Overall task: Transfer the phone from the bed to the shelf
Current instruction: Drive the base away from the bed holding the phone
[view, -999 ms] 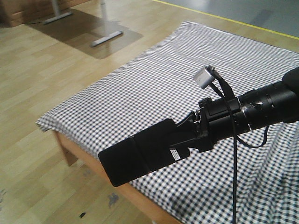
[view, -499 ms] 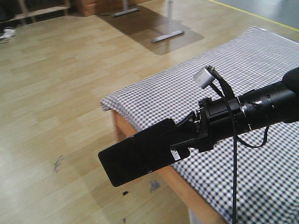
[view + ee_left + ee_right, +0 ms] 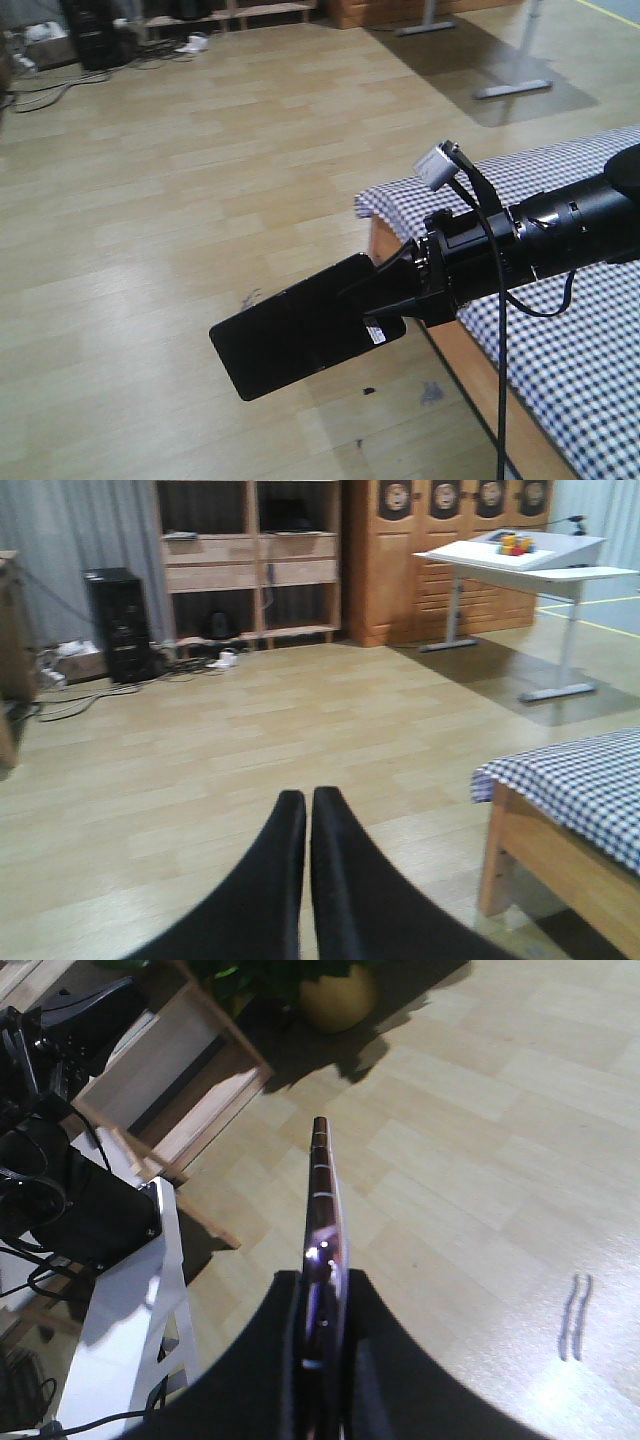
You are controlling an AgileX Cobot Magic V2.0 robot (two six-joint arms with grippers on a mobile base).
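The phone (image 3: 300, 328), a thin black glossy slab with a small white sticker, hangs in the air over the wooden floor, off the bed (image 3: 585, 330). My right gripper (image 3: 378, 298) is shut on its end. In the right wrist view the phone (image 3: 324, 1195) shows edge-on between the black fingers (image 3: 288, 1345). The bed's gingham corner (image 3: 575, 775) lies to the right. Pale wood boards with an open compartment, the shelf (image 3: 165, 1075), show at the upper left of the right wrist view. My left gripper (image 3: 308, 800) is shut on nothing above the floor.
A brown shelving unit with drawers (image 3: 250, 565) and a black box (image 3: 120, 620) stand at the far wall, with cables (image 3: 60, 695) on the floor. A white desk (image 3: 520, 560) stands at the right. A white frame holding black gear (image 3: 110, 1260) and a yellow plant pot (image 3: 340, 995) are near the shelf.
The front view has swung left: the bed has slid to the right edge and open floor fills the frame. The right gripper still holds the phone the same way.
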